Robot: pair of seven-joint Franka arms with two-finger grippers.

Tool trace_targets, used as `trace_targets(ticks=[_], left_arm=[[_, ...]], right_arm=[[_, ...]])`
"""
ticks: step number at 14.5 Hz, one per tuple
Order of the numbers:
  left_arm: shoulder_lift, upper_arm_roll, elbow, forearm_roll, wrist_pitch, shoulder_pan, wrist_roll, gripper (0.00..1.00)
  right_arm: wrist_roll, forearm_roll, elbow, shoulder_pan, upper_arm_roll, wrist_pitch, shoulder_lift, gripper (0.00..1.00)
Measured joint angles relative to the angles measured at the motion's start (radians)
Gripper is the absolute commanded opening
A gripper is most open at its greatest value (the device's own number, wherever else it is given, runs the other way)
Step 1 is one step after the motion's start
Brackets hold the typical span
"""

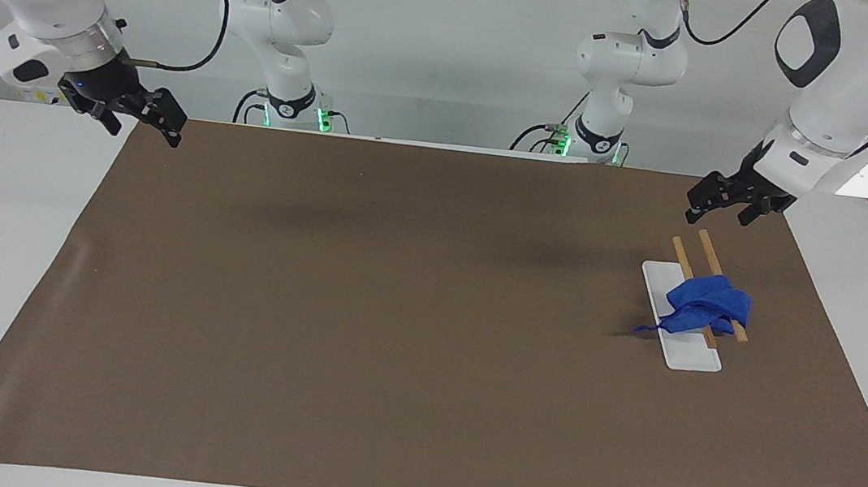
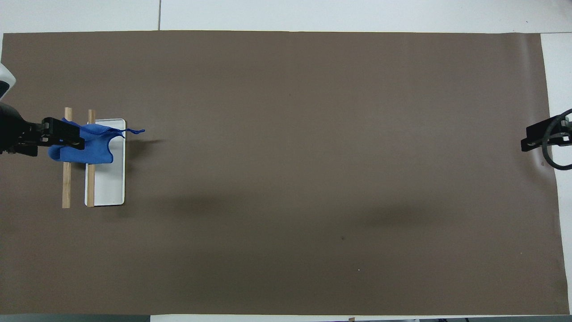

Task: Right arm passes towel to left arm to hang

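A blue towel (image 1: 709,306) lies draped over two wooden bars (image 1: 683,255) of a small rack with a white base (image 1: 695,356), at the left arm's end of the table. In the overhead view the towel (image 2: 89,147) covers the bars (image 2: 66,188) at their end farther from the robots. My left gripper (image 1: 702,209) is open and empty, raised in the air above the towel. My right gripper (image 1: 163,121) is open and empty, and waits raised over the mat's edge at the right arm's end (image 2: 534,139).
A brown mat (image 1: 393,312) covers most of the white table (image 1: 3,227). The two arm bases (image 1: 290,109) stand at the robots' edge. A loose black cable (image 2: 554,152) hangs by the right gripper.
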Motion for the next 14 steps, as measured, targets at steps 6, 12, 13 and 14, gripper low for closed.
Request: trace_targets(ticks=[6, 12, 13, 14], left_arm=[[-0.025, 0.000, -0.030, 0.014, 0.002, -0.004, 0.009, 1.00], [-0.025, 0.000, -0.032, 0.037, 0.016, -0.020, 0.010, 1.00], [-0.025, 0.000, -0.032, 0.037, 0.016, -0.020, 0.010, 1.00], [-0.025, 0.000, -0.033, 0.038, 0.017, -0.020, 0.010, 1.00]], right_arm=[[0.000, 0.000, 0.000, 0.000, 0.000, 0.000, 0.000, 1.00], [0.000, 0.000, 0.000, 0.000, 0.001, -0.001, 0.000, 1.00], [0.000, 0.000, 0.000, 0.000, 0.001, -0.001, 0.000, 1.00], [0.000, 0.000, 0.000, 0.000, 0.001, -0.001, 0.000, 1.00]])
